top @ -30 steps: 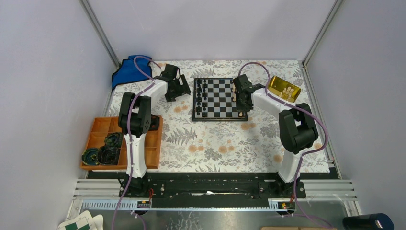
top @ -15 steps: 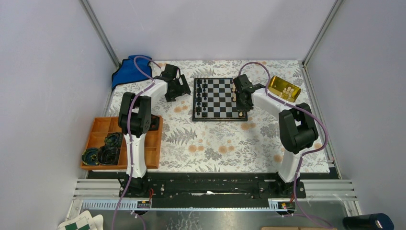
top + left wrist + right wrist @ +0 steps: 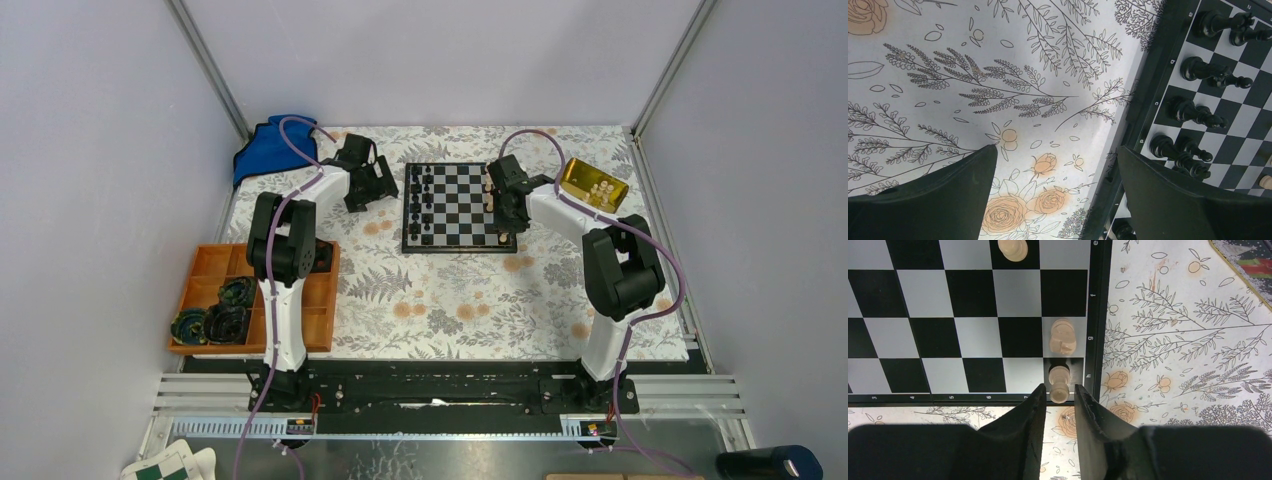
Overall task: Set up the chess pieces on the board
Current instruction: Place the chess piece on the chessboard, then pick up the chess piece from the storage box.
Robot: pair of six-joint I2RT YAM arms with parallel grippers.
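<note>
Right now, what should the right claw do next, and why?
Probably lift the right gripper straight up. Its jaws look parted, with a thin gap each side of the corner piece, which stands upright on a corner square of the board. Rising straight should avoid tipping it or the neighbouring piece. More pale pieces wait in the gold tin.

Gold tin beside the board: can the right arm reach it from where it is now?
Probably yes: the gold tin lies close, right of the right claw, with nothing standing between.
</note>
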